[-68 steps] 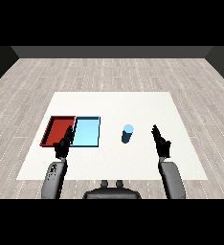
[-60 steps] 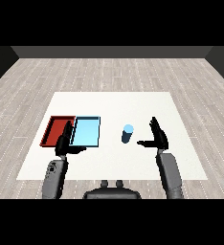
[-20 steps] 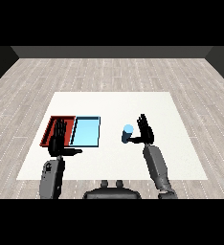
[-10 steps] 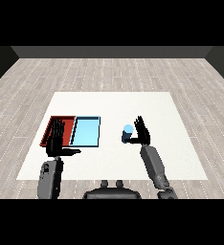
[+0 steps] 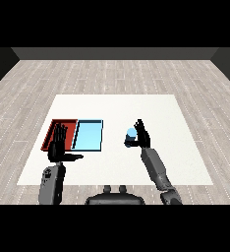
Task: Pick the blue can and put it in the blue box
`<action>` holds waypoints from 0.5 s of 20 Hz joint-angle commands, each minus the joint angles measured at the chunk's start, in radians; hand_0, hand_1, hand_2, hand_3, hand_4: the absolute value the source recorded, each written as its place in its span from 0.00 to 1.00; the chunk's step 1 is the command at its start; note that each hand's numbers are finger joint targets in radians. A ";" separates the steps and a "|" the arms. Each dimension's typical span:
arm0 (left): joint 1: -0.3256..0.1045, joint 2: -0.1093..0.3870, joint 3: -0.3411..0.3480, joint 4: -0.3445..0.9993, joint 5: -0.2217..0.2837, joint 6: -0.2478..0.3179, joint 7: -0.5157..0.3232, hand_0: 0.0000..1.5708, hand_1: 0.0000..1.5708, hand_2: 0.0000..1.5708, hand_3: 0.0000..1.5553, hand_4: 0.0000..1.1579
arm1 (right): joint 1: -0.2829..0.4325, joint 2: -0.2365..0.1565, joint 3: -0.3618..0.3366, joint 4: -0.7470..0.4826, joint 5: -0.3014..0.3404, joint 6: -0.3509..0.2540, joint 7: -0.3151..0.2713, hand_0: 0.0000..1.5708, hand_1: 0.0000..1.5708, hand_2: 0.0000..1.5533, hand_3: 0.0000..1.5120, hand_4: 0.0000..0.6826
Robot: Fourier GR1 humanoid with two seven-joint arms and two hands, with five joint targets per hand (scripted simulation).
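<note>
I had the right hand [image 5: 142, 137] up against the blue can [image 5: 130, 138], a little right of the frame's centre, on the white table [image 5: 181, 147]. Its fingers were still open and nearly straight along the can's right side, so I took that as not yet holding it, though I could not tell whether the can's base was touching the table or just above it. The can was upright, with its pale top showing.

The light blue tray [image 5: 89, 135] lay to the left of the can, apart from it, with the red tray [image 5: 55, 129] touching its left edge. My left hand [image 5: 58, 146] was raised over the near edge of the red tray, fingers straight and spread, thumb out to the right, holding nothing.

I judged the can to be light and stiff, with a smooth round wall likely to slip if taken near the rim. The best hold seemed to be round its middle, fingers on one side and thumb opposite, keeping it upright. Being tall and narrow, it would probably tip if set down askew in the blue tray.
</note>
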 commanded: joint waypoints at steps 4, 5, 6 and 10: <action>-0.026 0.022 0.035 0.022 0.029 -0.012 0.020 0.00 0.00 0.00 0.00 0.00 | -0.090 0.001 0.007 0.217 -0.032 0.031 -0.097 0.00 0.00 0.00 0.00 0.00; 0.018 -0.041 -0.033 0.023 -0.052 0.034 -0.050 0.00 0.00 0.00 0.00 0.00 | -0.084 0.001 -0.029 0.134 -0.015 0.018 -0.025 0.00 0.00 0.00 0.00 0.00; -0.018 -0.035 -0.035 -0.027 -0.038 0.052 0.023 0.00 0.00 0.00 0.00 0.00 | -0.072 0.001 0.049 0.097 -0.045 -0.020 -0.013 0.00 0.00 0.00 0.00 0.00; -0.045 -0.039 -0.034 0.029 -0.064 0.069 -0.003 0.00 0.00 0.00 0.00 0.00 | -0.128 -0.013 -0.043 0.225 -0.005 0.062 -0.036 0.00 0.00 0.00 0.00 0.00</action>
